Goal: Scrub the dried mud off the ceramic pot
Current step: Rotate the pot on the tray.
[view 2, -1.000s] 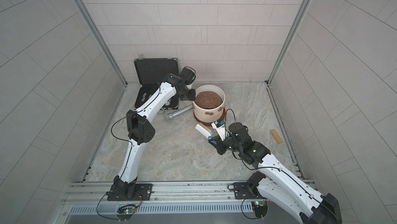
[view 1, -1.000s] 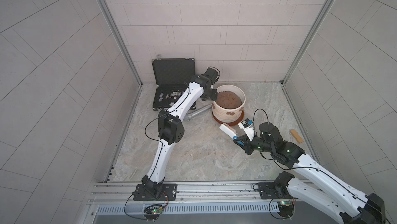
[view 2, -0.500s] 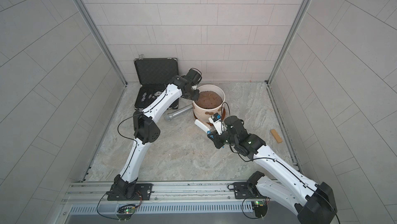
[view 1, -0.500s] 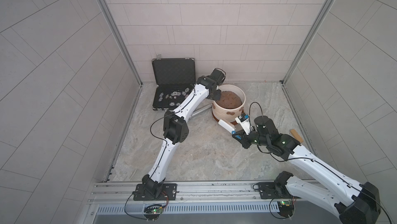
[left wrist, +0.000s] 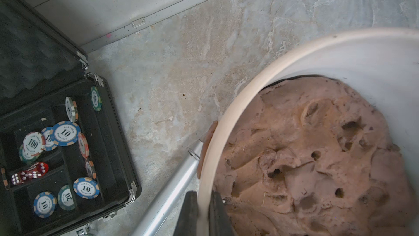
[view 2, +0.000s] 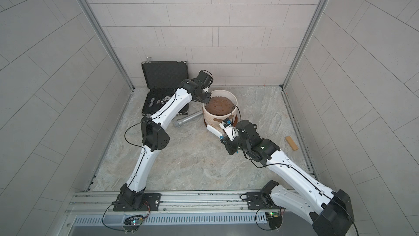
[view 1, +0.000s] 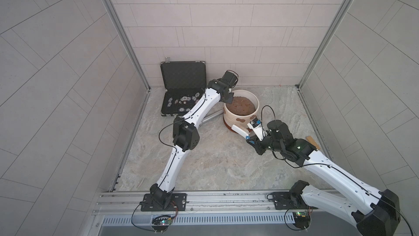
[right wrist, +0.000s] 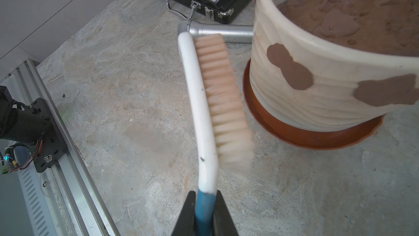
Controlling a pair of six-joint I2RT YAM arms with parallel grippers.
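Observation:
The ceramic pot [view 1: 242,116] is cream, ribbed and full of brown soil, and it stands on a reddish saucer [right wrist: 294,138]. Two patches of dried mud [right wrist: 291,70] sit on its near wall, and both show in a top view [view 2: 219,118]. My left gripper [left wrist: 204,203] is shut on the pot's rim at its left side, one finger outside and one inside. My right gripper [right wrist: 205,203] is shut on the blue handle of a white scrub brush [right wrist: 199,101]. The bristles [right wrist: 224,92] face the pot [right wrist: 328,101], close to its wall, a small gap showing in the right wrist view.
A grey metal cylinder [view 1: 209,118] lies on the floor against the pot's left side. An open black case [view 1: 181,80] with poker chips and dice stands at the back left. A small wooden block [view 2: 291,143] lies by the right wall.
My left gripper came over the pot's left rim and closed on it. My right arm carried the brush forward, up to the pot's near wall.

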